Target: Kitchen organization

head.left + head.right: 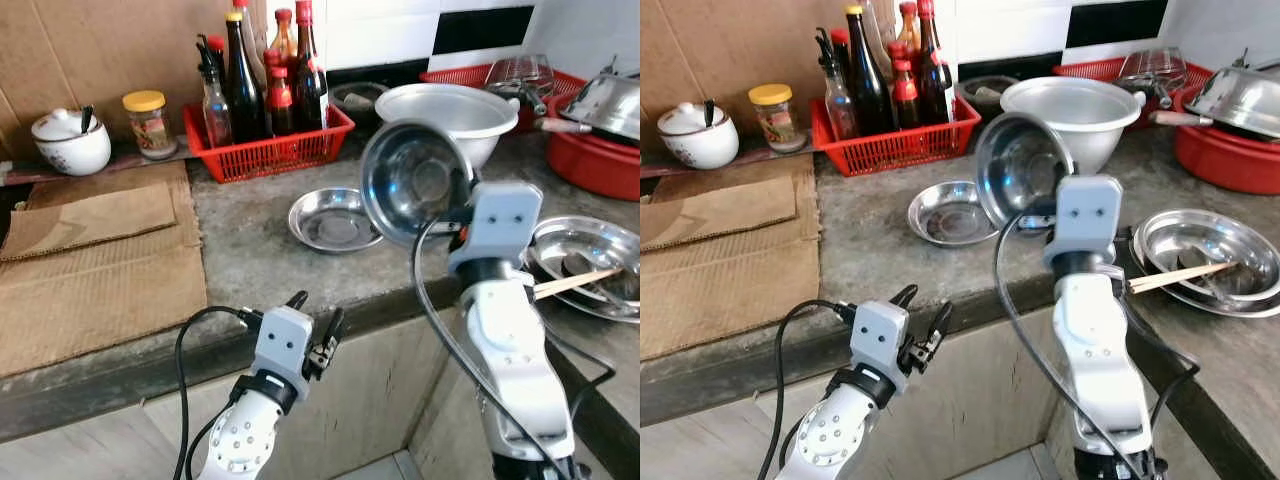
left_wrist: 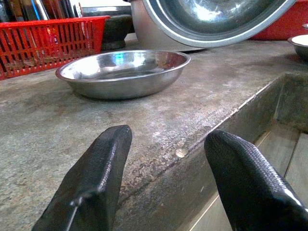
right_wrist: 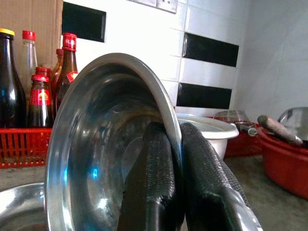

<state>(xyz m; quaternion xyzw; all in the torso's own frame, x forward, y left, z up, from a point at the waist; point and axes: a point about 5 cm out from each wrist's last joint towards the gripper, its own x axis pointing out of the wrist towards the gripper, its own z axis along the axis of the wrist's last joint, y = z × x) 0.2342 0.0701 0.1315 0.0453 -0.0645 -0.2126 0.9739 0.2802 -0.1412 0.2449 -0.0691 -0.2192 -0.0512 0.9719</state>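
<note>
Steel bowl pinched at the rim

Steel round bowl point(image 1: 415, 180), tipped on edge at centre frame above the grey stone desk point(image 1: 250, 255), is clamped at its rim by the right claw point(image 3: 174, 159), one finger inside and one outside. The left claw point(image 2: 168, 159), fingers spread wide and holding nothing, sits at the desk's front edge, lower centre. One shallow steel dish point(image 1: 335, 220) lies just beside the bowl.

The white right arm point(image 1: 510, 330) hides part of the tilted shiny steel bowl point(image 1: 412, 180). The frame edge crops the red plastic basin point(image 1: 600, 160).
</note>
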